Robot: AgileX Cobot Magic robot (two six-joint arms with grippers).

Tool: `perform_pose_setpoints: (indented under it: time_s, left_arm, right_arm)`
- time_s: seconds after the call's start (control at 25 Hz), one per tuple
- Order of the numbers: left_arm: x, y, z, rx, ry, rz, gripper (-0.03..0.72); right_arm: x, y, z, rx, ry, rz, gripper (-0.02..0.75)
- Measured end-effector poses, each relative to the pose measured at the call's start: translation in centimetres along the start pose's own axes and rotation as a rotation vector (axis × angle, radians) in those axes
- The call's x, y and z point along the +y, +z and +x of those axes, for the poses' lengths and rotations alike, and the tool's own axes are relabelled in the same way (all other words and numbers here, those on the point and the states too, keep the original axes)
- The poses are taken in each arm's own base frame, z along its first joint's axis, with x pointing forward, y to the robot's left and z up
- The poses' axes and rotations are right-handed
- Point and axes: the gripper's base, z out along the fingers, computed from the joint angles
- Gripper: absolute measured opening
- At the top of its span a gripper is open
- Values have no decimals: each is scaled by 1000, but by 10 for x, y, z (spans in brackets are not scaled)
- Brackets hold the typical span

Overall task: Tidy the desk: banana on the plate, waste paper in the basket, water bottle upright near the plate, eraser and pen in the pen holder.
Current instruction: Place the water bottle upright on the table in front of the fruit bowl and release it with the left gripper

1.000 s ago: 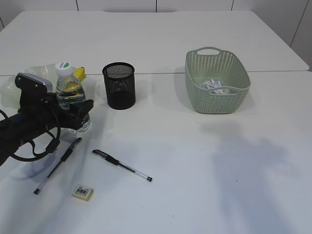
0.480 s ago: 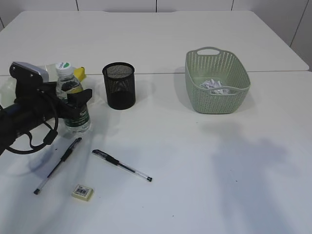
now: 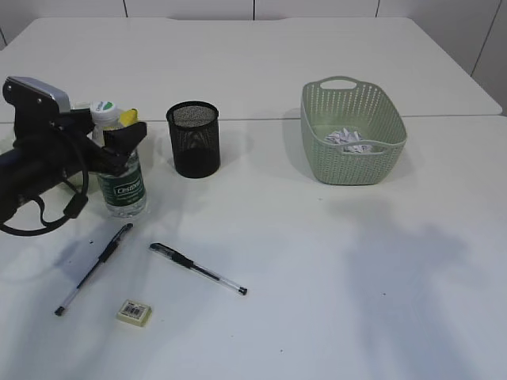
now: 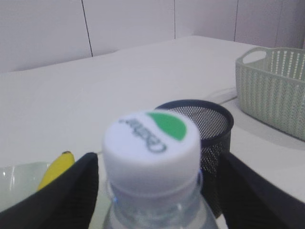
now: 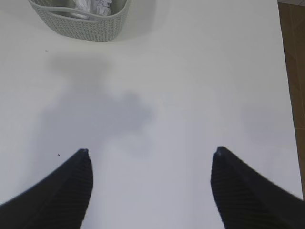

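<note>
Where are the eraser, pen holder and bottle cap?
eraser (image 3: 134, 312), exterior view, top face
pen holder (image 3: 194, 146), exterior view, mesh wall
bottle cap (image 4: 151, 150), left wrist view, cap top

The water bottle (image 3: 121, 176) stood upright beside the plate (image 4: 14, 177), where the banana (image 4: 53, 169) lay. Crumpled paper (image 3: 347, 137) sat in the basket (image 3: 352, 162). Two pens (image 3: 198, 269) and the eraser (image 3: 134, 312) lay outside the pen holder (image 3: 193, 138).
</note>
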Motion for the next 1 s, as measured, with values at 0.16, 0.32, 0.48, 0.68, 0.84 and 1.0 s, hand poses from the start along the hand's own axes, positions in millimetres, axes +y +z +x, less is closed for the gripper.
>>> perform_pose_setpoints:
  time_s: [0.16, 0.32, 0.48, 0.68, 0.84, 1.0]
  left_arm:
    - [0, -1, -10, -26, 10, -2, 550]
    - [0, -2, -19, -47, 19, -2, 550]
    - [0, -4, -34, -86, 36, -3, 550]
    - [0, -8, -56, -139, 59, -4, 550]
    - [-1, -13, -78, -198, 83, -8, 550]
    - [-3, -22, -102, -259, 110, -8, 550]
  right_arm:
    - [0, 0, 0, 0, 0, 0, 573]
    - [0, 0, 0, 0, 0, 0, 573]
    - [0, 0, 0, 0, -2, 0, 573]
    - [0, 0, 0, 0, -2, 0, 573]
    - [0, 0, 0, 0, -2, 0, 573]
    - [0, 0, 0, 0, -3, 2, 573]
